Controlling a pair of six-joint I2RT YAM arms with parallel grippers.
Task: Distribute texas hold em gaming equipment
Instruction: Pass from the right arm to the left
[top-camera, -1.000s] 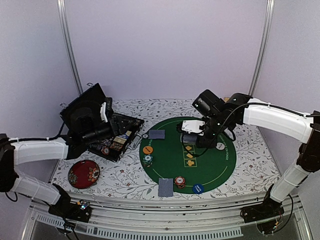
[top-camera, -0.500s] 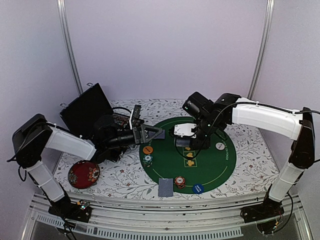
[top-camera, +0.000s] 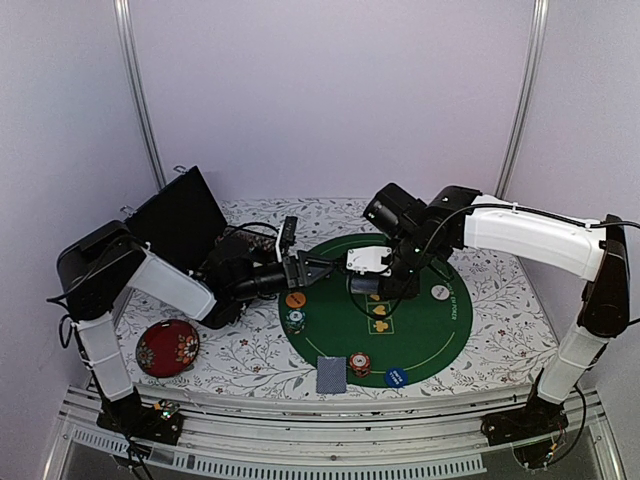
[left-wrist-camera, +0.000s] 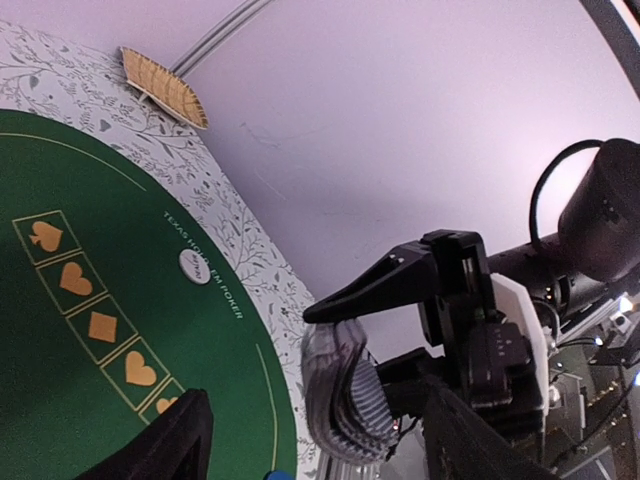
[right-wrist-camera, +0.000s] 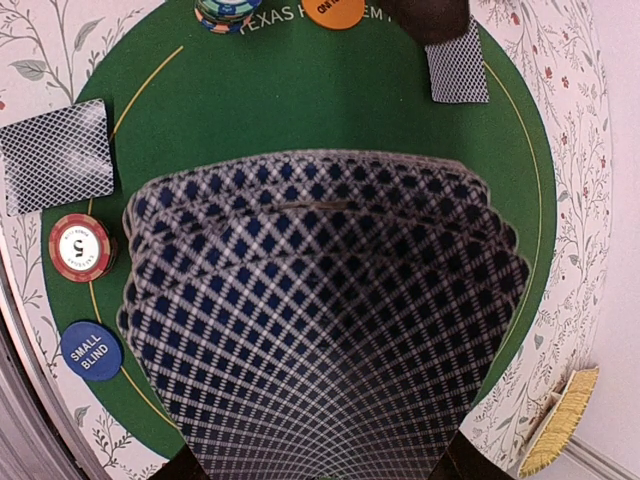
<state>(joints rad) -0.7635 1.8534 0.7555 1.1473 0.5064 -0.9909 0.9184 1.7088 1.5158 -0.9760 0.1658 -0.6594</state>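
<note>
1. State: R hand (top-camera: 368, 280) pinches the deck (right-wrist-camera: 320, 320) by its edges. The deck is bowed hard and held above the middle of the green mat (top-camera: 420, 335). L hand (top-camera: 303, 270) is spread w/ nothing between its fingers, well above the mat's far-L part and aimed at the deck.
2. Out on the mat:
   - Near seat: one card (top-camera: 331, 375) w/ red chip stack (top-camera: 360, 364) and blue disc (top-camera: 397, 377) beside it.
   - L seat: orange disc (top-camera: 295, 299) and green chip stack (top-camera: 294, 319).
   - R side: white disc (top-camera: 438, 291).
   - A 2nd card (right-wrist-camera: 458, 70) lies well below the L hand; it's not touched.
3. Risk: deck springs. It's bent a lot, so if the pinch eases or the L hand tugs a card off at an angle, the pack could burst & scatter over the mat.
4. Risk: double pull. Cards sit tight together, so L fingers may drag 2+ instead of one, giving a wrong count at a seat.
5. Risk: hand-to-hand bump. The two hands are near each other, so a misjudged approach could knock the deck loose.
6. Risk: L hand hangs high up near the orange disc & green chip stack. A dip could topple the stack or shove the 2nd card off its spot.
7. Risk: bad landing. If let go too high, a card could flip face up or slide off the mat onto the floral surface (top-camera: 505, 310).
</note>
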